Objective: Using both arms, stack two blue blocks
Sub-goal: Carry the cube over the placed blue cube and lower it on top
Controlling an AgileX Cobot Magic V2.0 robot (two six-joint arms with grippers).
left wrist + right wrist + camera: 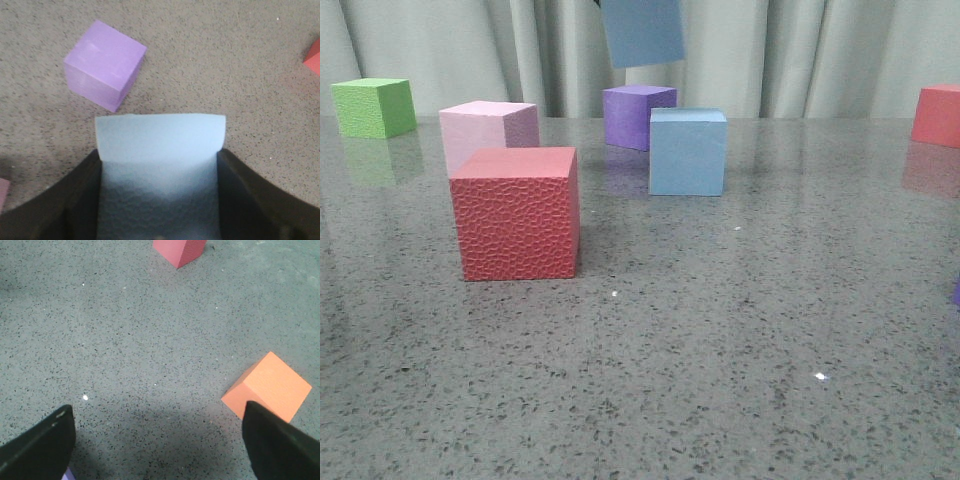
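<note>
Grey speckled stone makes up the table (720,350), with pale curtains (820,50) hanging behind it. On it, the big red cube (517,213) sits near and left, the pink cube (485,132) just behind it, the green cube (375,106) far left, and the purple cube (637,115) toward the back. The resting blue block (687,151) stands on the table just right of the purple one. My lifted blue block (642,31) hangs high above, and from the front it looks up and a little left of the resting one, tilted slightly. My left gripper (160,195) is clamped on that block, one dark finger (75,200) pressed to each side, with the purple cube below. I judge the carry must go right and maybe nearer, then down; depth I cannot settle. My right gripper (159,440) is spread wide and empty, over bare table near an orange cube (270,385), well away.
</note>
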